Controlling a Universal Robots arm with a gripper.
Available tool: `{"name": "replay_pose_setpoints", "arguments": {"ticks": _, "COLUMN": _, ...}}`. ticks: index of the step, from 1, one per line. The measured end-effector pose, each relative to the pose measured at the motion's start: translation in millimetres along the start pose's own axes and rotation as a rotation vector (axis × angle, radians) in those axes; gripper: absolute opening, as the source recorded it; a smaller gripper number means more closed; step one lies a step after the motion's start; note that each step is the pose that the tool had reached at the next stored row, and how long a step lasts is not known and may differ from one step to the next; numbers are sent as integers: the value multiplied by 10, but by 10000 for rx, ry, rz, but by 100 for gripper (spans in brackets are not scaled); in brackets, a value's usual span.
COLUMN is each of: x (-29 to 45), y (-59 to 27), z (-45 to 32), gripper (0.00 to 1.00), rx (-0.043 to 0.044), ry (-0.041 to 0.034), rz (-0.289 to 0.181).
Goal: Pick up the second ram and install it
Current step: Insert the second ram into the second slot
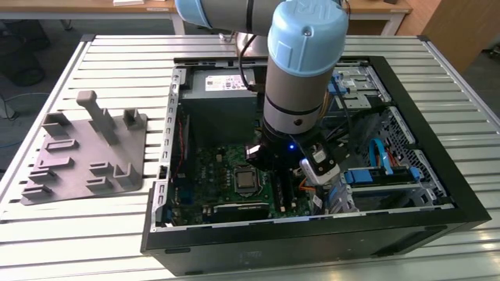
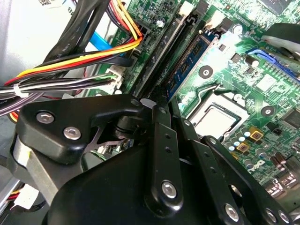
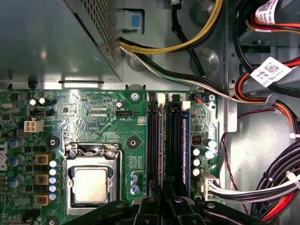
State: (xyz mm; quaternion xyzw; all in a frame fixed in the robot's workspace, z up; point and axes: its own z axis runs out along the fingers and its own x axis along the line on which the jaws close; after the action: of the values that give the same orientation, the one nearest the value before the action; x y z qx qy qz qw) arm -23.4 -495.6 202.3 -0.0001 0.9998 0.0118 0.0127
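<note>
**Gripper down inside the case, over the memory slots**

The gripper (image 2: pixel 161 105) sits low inside the open computer case (image 1: pixel 406 228), its black linkage crowding the second wrist view. Its fingers run down to the upper edge of a dark blue stick, the second ram (image 2: pixel 190 63), which stands on edge in line with the long black slots (image 2: pixel 159 51) on the motherboard (image 2: pixel 243 51). The fingertips meet the stick where the linkage hides them, so I cannot tell whether they clamp it or merely rest against it. In the first wrist view the same stick shows as a thin blue strip (image 3: pixel 186 145) in the slot bank, just beside the two black slots (image 3: pixel 164 145), with the finger ends (image 3: pixel 161 208) directly over that bank. It looks to be seated in or at its slot, though how fully is not clear from here.

Next to the slots lies the processor socket (image 3: pixel 91 180) with its bare metal lid. Bundled cables (image 2: pixel 70 70), yellow, orange, red and black, cross close past the gripper toward the power supply (image 3: pixel 47 42).

In the exterior view the arm (image 1: pixel 305 70) drops straight into the case. A grey moulded tray (image 1: pixel 86 152) with upright posts lies on the slatted table (image 1: pixel 78 234), well apart on the exterior view's left.
</note>
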Motion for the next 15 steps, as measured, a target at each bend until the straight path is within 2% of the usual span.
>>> {"name": "replay_pose_setpoints", "arguments": {"ticks": 11, "x": -2, "y": -1, "z": 35, "gripper": 14, "rx": -5, "ry": 0, "rz": 0}}
{"name": "replay_pose_setpoints", "arguments": {"ticks": 12, "x": -3, "y": 2, "z": 40, "gripper": 14, "rx": -24, "ry": -8, "rz": 0}}
{"name": "replay_pose_setpoints", "arguments": {"ticks": 14, "x": -3, "y": 2, "z": 44, "gripper": 15, "rx": -24, "ry": -6, "rz": 0}}
{"name": "replay_pose_setpoints", "arguments": {"ticks": 15, "x": -3, "y": 0, "z": 36, "gripper": 22, "rx": -6, "ry": -1, "rz": 0}}
